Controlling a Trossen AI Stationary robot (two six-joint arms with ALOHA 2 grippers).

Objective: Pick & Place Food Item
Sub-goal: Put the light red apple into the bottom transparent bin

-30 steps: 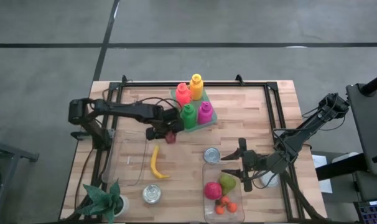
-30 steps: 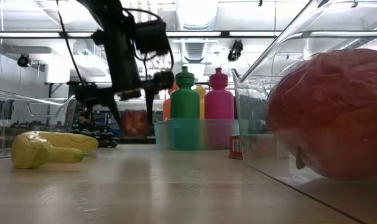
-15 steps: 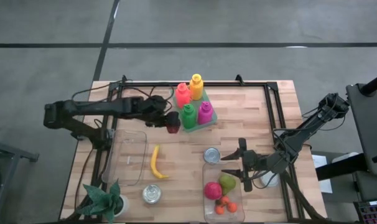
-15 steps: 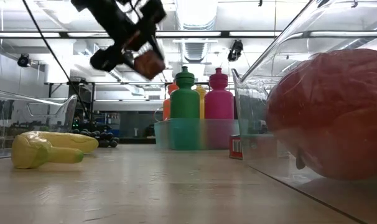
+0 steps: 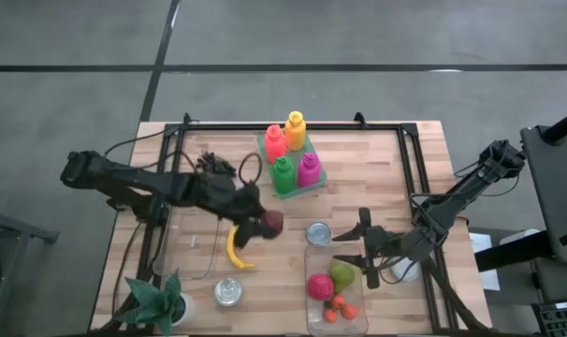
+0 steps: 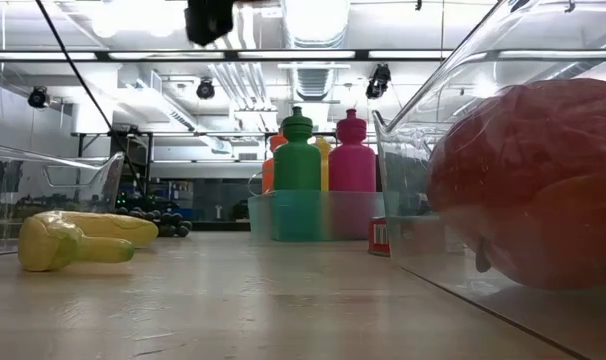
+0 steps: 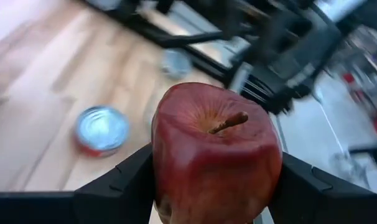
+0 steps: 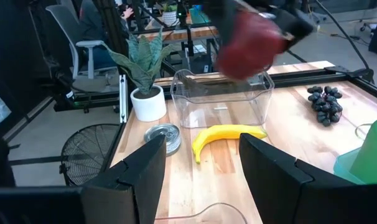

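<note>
Your left gripper [image 5: 265,225], clamped on a red apple [image 5: 271,222], hangs above the banana [image 5: 234,245]; the fruit bin [image 5: 313,257] lies toward your waiting, half-open right gripper [image 5: 362,248]

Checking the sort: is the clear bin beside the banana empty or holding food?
Empty: the clear bin holds no food; the banana lies outside it on the table.

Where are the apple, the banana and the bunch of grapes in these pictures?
Apple [image 7: 216,152]: left wrist view, on its red skin just below the stem.
Banana [image 5: 232,245]: high view, on the middle of its yellow curve.
Bunch of grapes [image 8: 325,104]: right wrist view, on the middle of the dark cluster.
</note>
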